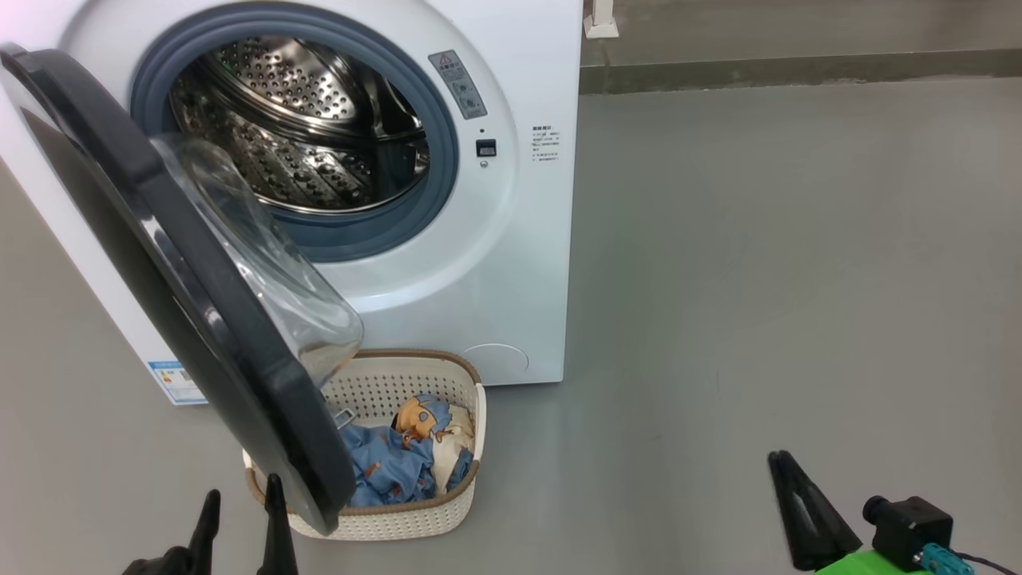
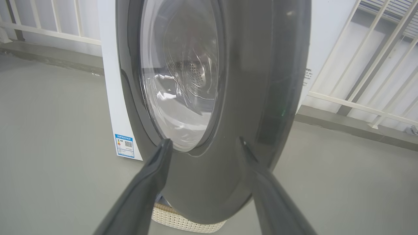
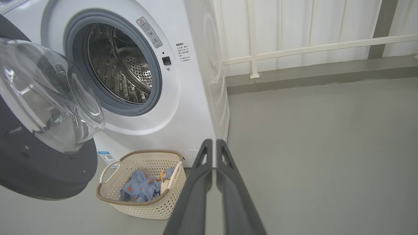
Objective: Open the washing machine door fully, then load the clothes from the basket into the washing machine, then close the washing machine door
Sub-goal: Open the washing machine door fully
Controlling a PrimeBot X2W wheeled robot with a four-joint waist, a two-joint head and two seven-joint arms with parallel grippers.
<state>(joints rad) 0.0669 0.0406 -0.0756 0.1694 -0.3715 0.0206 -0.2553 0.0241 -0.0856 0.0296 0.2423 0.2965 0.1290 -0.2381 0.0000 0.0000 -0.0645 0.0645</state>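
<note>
Head view: large round glossy black washing machine door (image 1: 184,295), clear glass bowl (image 1: 271,271) at centre, swung out over small cream perforated plastic basket (image 1: 399,523) before big white front-loading washing machine (image 1: 519,263). Light blue and cream printed clothes (image 1: 399,467) lie inside. Left gripper (image 1: 243,487) spread, empty, near door's outer face. Right gripper (image 1: 781,457) pressed together, empty. Door likely stiff, hinged, slick: push the rim, not glass. Clothes limp, light.

The washing machine (image 1: 523,263) stands on the floor (image 1: 798,279), with the washing machine door (image 1: 231,351) swung out to the left of the drum (image 1: 303,136). The basket (image 1: 383,383) sits on the floor just before the machine, partly behind the door's lower edge, the clothes (image 1: 391,467) inside it
</note>
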